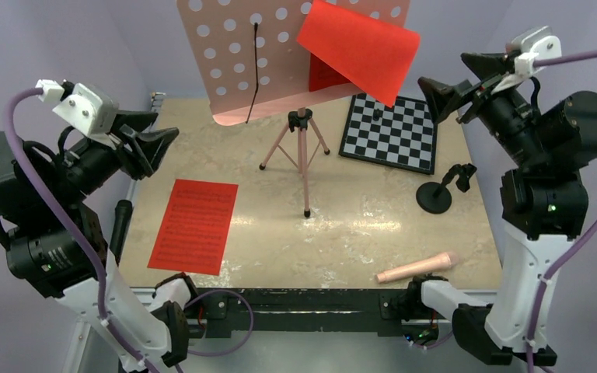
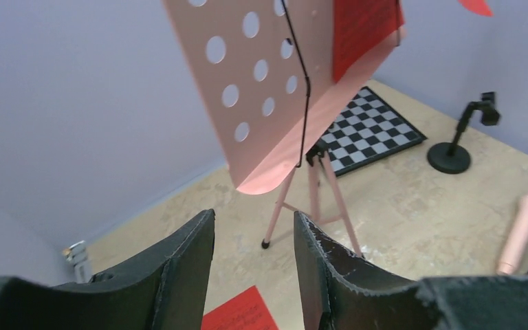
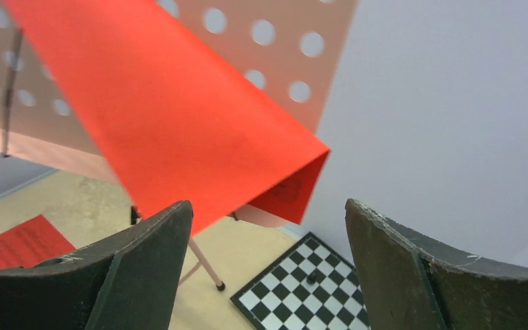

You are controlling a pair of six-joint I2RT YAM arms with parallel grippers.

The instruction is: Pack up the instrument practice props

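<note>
The pink music stand (image 1: 249, 62) stands on its tripod at the back centre. One red page (image 1: 361, 47) rests on its perforated tray, curling forward over the right edge. A second red page (image 1: 194, 225) lies flat at the front left. The black round-base mic stand (image 1: 435, 194) is upright at the right. A pink microphone (image 1: 418, 266) lies near the front edge. My left gripper (image 1: 163, 140) hovers open and empty, left of the stand (image 2: 261, 89). My right gripper (image 3: 268, 204) is open wide, level with the curled page (image 3: 165, 117) and just right of it, holding nothing.
A black-and-white chessboard (image 1: 390, 132) with one small dark piece (image 1: 378, 111) lies at the back right, under the curled page. A dark cylinder (image 1: 120, 225) sits along the table's left edge. Lilac walls close in on three sides.
</note>
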